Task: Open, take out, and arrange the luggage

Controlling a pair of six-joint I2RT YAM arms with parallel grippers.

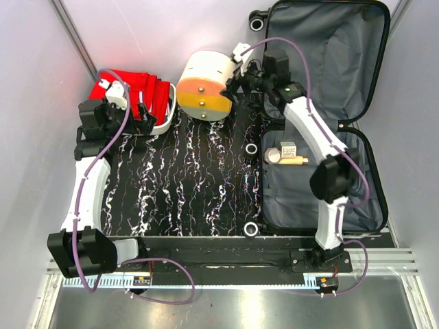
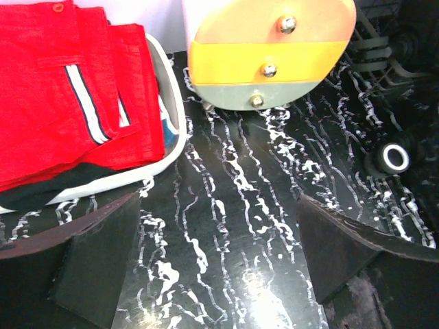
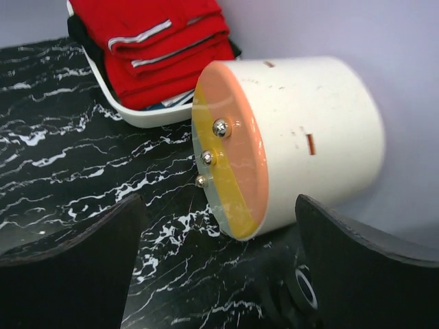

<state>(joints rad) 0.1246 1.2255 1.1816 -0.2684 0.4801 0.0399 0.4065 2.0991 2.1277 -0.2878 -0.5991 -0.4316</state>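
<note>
Lying open flat on the table (image 1: 199,178), the suitcase (image 1: 322,55) sits behind and to the outer side of the right gripper (image 1: 233,86), its grey lining facing up. A small bottle (image 1: 288,159) and a little box (image 1: 287,147) rest in the nearer half. From above, that gripper points at a round box (image 1: 204,86) tipped on its side just ahead of its jaws. The left gripper (image 1: 144,120) sits at the rim of a tray (image 1: 164,123) filled with red clothes (image 1: 134,86). In the left wrist view, the left gripper (image 2: 219,253) has its jaws spread wide and holds nothing, with only bare table between them. The tray (image 2: 175,130) lies ahead past the left jaw and the round box (image 2: 271,55) is straight ahead. A suitcase wheel (image 2: 394,157) shows ahead of the right jaw. In the right wrist view, the right gripper (image 3: 216,267) also has its jaws wide apart and empty. The round box (image 3: 295,137) lies ahead in line with the gap, its orange and yellow end turned toward the left jaw. The tray (image 3: 130,113) is farther ahead on the left, and a suitcase wheel (image 3: 305,288) sits low beside the right jaw.
</note>
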